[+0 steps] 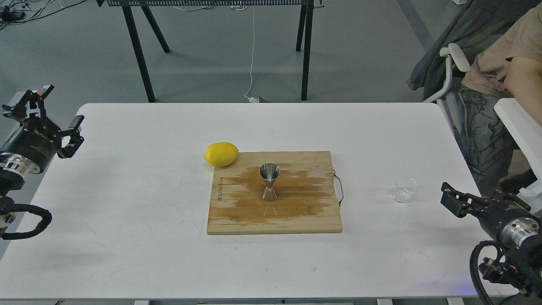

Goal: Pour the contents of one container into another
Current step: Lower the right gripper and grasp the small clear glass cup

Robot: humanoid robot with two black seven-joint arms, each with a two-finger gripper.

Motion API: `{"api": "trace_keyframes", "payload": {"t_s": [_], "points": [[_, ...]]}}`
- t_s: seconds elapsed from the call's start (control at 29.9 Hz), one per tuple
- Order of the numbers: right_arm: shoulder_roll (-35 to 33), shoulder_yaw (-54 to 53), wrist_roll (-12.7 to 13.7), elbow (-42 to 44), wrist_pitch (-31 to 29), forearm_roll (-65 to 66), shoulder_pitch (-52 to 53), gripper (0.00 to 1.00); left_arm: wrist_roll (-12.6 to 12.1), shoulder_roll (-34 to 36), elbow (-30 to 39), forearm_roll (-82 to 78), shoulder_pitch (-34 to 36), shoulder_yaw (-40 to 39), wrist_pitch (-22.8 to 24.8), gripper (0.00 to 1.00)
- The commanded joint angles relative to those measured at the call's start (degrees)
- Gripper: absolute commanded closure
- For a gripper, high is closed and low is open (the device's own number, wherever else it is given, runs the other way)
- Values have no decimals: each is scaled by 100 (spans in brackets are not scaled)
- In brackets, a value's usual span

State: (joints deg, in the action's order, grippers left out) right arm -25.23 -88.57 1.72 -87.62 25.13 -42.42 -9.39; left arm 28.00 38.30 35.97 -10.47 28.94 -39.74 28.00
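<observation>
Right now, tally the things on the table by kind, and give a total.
Lemon: 1
Cutting board: 1
Jigger: 1, upright on the board
Glass cup: 1, on the table right of the board
Total: 4

one lemon (221,154), one jigger (269,182), one glass cup (402,190)
</observation>
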Motion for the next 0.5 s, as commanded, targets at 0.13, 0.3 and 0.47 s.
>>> {"api": "trace_keyframes", "payload": {"t_s": [0.13, 0.3, 0.47], "points": [[9, 340, -120, 8, 287, 347, 577, 2, 0, -85, -64, -7, -3, 11, 0, 6], [9, 726, -120, 17, 287, 550, 973, 2, 0, -85, -64, -7, -3, 11, 0, 6], [18, 1070, -120, 140, 287, 717, 1334, 2, 0, -85, -72, -16, -3, 11, 0, 6]]}}
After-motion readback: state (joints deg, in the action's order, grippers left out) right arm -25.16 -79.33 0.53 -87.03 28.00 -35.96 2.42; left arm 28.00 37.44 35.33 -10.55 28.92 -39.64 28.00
